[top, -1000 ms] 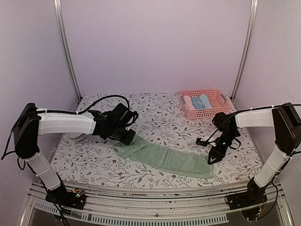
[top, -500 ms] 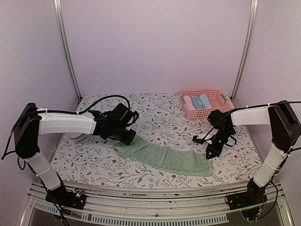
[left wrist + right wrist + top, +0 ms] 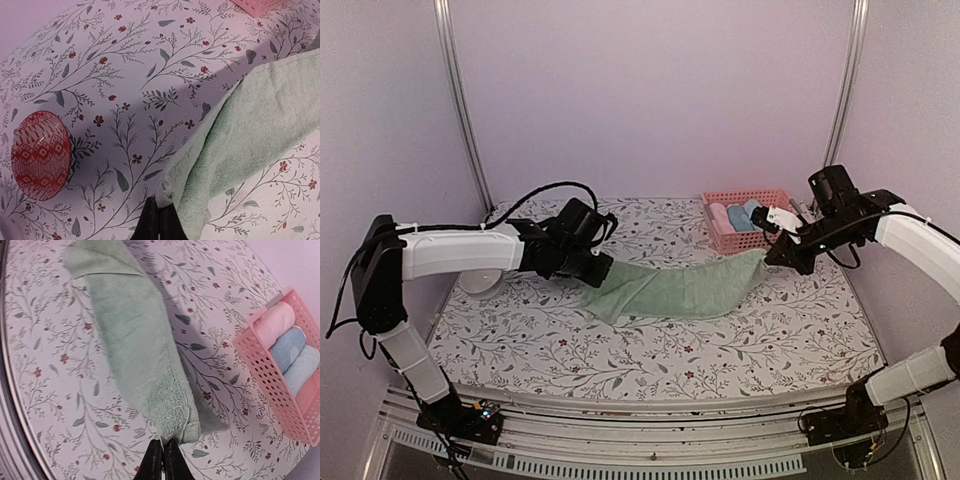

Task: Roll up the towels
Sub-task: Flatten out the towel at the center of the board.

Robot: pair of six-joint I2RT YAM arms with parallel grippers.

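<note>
Two-arm handling of the green towel (image 3: 670, 290) before rolling. The towel, folded lengthwise into a narrow strip, is slung between the two arms across the middle of the floral worktop (image 3: 650, 360). Both ends are raised and the midsection sags. Whether the lowest part touches the worktop cannot be told from these views.

**Step in hand (judged):** stretching the strip straight so that it can be laid flat for rolling.
- Even tension from both ends should be enough to take out the sag and the twist seen near the left end. More pull than that could drag a corner out of the grip.
- The two ends are best kept level and lowered together, so that the long edges land parallel and the roll starts square.
- The right end hangs just beside the front wall of the pink basket (image 3: 740, 242), which already carries three rolled towels (image 3: 740, 215). Setting the strip down nearer the middle of the worktop would likely avoid a snag on the basket wall.

**Left hand** (image 3: 160, 222): fingers pressed together on the towel's left corner. The wrist view shows the terry bunched right at the fingertips, with the cloth falling away to the right.

**Right hand** (image 3: 162, 457): fingers likewise pinched closed, on the hemmed corner of the opposite end. The strip runs away from that hand toward the far arm. Neither hand touches the basket or the worktop.
</note>
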